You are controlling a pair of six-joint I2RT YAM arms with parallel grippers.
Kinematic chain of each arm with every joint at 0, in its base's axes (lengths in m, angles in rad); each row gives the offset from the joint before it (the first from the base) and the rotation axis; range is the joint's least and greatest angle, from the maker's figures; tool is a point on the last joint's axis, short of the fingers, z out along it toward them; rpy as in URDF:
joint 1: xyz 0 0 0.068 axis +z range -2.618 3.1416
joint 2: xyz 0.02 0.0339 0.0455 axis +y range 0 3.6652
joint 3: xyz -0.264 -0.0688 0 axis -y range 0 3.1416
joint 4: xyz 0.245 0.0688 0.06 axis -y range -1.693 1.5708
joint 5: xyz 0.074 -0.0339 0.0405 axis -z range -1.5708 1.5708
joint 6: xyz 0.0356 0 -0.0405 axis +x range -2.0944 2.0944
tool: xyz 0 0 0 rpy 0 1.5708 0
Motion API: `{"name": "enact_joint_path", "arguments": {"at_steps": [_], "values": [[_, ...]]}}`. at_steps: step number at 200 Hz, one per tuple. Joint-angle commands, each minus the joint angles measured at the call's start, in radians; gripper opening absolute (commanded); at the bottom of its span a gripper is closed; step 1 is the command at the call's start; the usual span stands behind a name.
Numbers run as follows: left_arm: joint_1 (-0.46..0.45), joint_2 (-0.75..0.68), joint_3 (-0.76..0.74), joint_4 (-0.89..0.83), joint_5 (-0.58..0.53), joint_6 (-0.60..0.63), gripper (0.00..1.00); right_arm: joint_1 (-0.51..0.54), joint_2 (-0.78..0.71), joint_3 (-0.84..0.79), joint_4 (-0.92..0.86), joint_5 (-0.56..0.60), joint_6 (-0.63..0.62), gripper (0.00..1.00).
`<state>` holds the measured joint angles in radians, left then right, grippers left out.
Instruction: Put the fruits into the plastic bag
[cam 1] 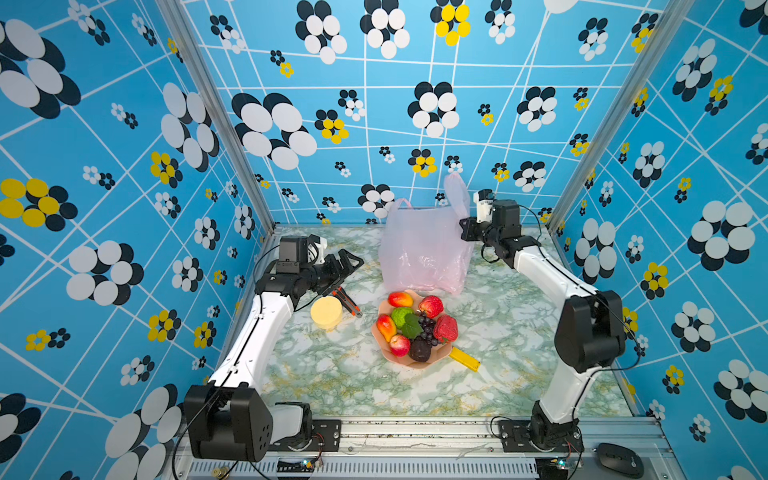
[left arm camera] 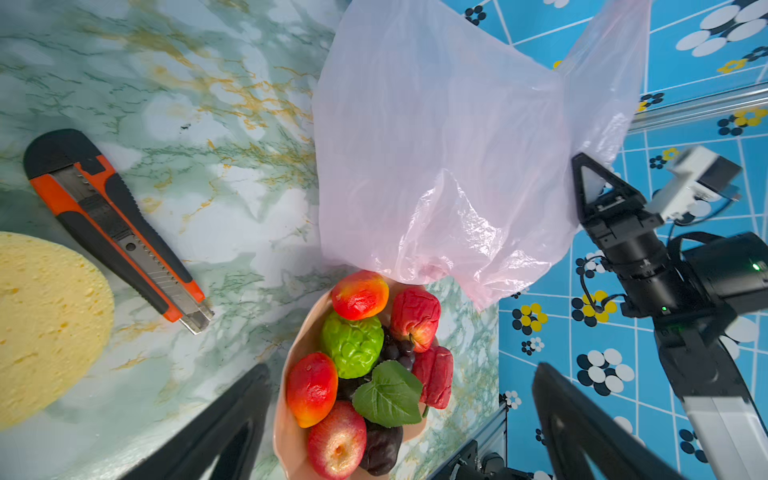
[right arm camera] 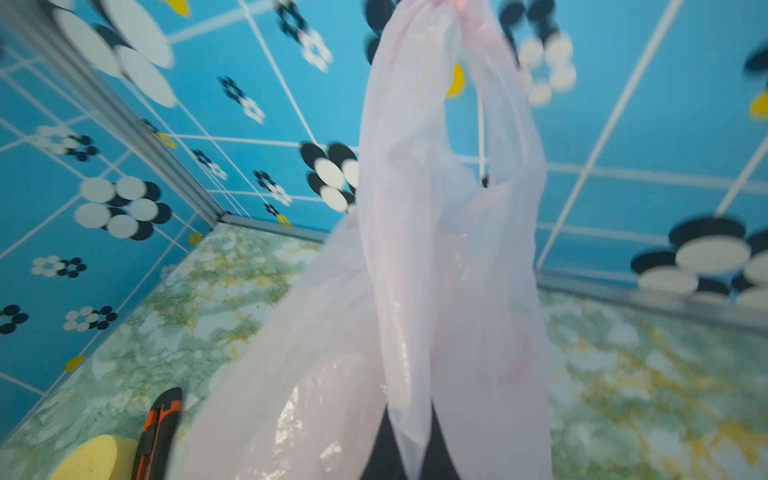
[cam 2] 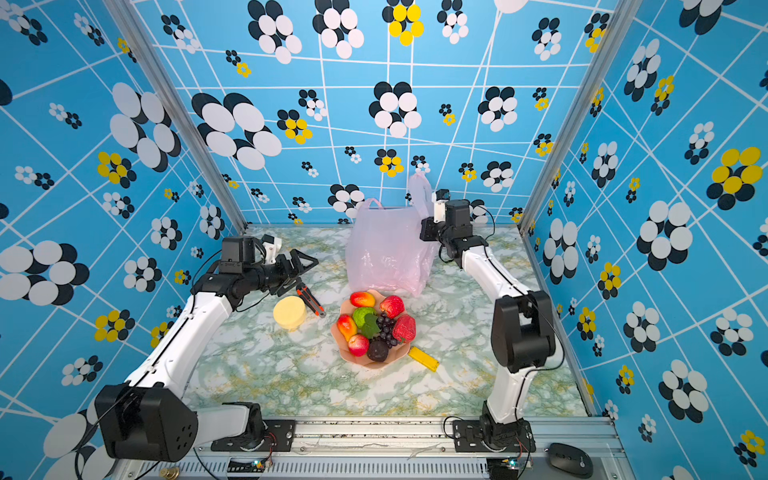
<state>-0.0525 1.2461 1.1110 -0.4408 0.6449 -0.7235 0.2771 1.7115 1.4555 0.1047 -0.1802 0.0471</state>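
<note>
The plastic bag (cam 1: 424, 245) is standing upright towards the back of the tabletop (cam 1: 498, 374), pale pink and crinkled, with one loop handle rising at its right side. The right jaws are closing flat on the film at that right edge; in the right wrist view a fold of the bag (right arm camera: 415, 291) is sitting pinched between the two dark tips. The fruits (cam 1: 415, 328) are lying heaped on a salmon-pink scalloped plate (cam 1: 432, 362) just in front of the bag: red apples, a green one, dark grapes with a leaf, and a dark plum. The left jaws are gaping wide and holding nothing, hanging over the tabletop left of the bag. Below them an orange-and-black utility knife (cam 1: 348, 302) is lying beside a round yellow sponge (cam 1: 326, 312). A flat yellow block (cam 1: 465, 359) is poking out from under the plate's near right rim.
</note>
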Motion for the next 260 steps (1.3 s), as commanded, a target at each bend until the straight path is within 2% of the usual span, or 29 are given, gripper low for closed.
{"name": "enact_joint_path", "arguments": {"at_steps": [1,24,49,77,106,126,146,194,209,235,260], "values": [[0.009,-0.066,-0.024,0.072,0.044,-0.086,0.99,0.069,-0.105,-0.06,0.227,0.085,-0.403,0.0],[0.015,-0.116,-0.01,0.079,0.067,-0.12,0.99,0.159,-0.2,-0.124,0.315,0.052,-0.693,0.0],[0.03,-0.158,0.01,0.065,0.091,-0.142,0.99,0.255,-0.28,-0.167,0.322,0.011,-0.973,0.0],[0.056,-0.198,0.035,0.066,0.12,-0.157,0.99,0.332,-0.357,-0.173,0.264,-0.012,-1.128,0.0],[0.089,-0.224,0.043,0.074,0.142,-0.169,0.99,0.337,-0.444,-0.199,0.248,-0.076,-1.093,0.0],[0.121,-0.231,0.048,0.082,0.157,-0.169,0.99,0.336,-0.503,-0.196,0.105,-0.156,-1.135,0.0],[0.156,-0.215,0.059,0.108,0.202,-0.188,0.99,0.335,-0.573,-0.223,0.03,-0.225,-1.117,0.0],[0.167,-0.149,0.098,0.127,0.26,-0.212,0.99,0.332,-0.67,-0.291,-0.04,-0.296,-1.1,0.0],[0.167,-0.138,0.119,0.046,0.22,-0.157,0.99,0.333,-0.684,-0.3,-0.049,-0.308,-1.089,0.0],[0.164,-0.117,0.219,-0.237,0.094,0.061,1.0,0.333,-0.708,-0.32,-0.034,-0.322,-1.064,0.0],[0.164,-0.133,0.252,-0.429,0.029,0.182,1.0,0.333,-0.722,-0.33,-0.022,-0.335,-1.051,0.0]]}}
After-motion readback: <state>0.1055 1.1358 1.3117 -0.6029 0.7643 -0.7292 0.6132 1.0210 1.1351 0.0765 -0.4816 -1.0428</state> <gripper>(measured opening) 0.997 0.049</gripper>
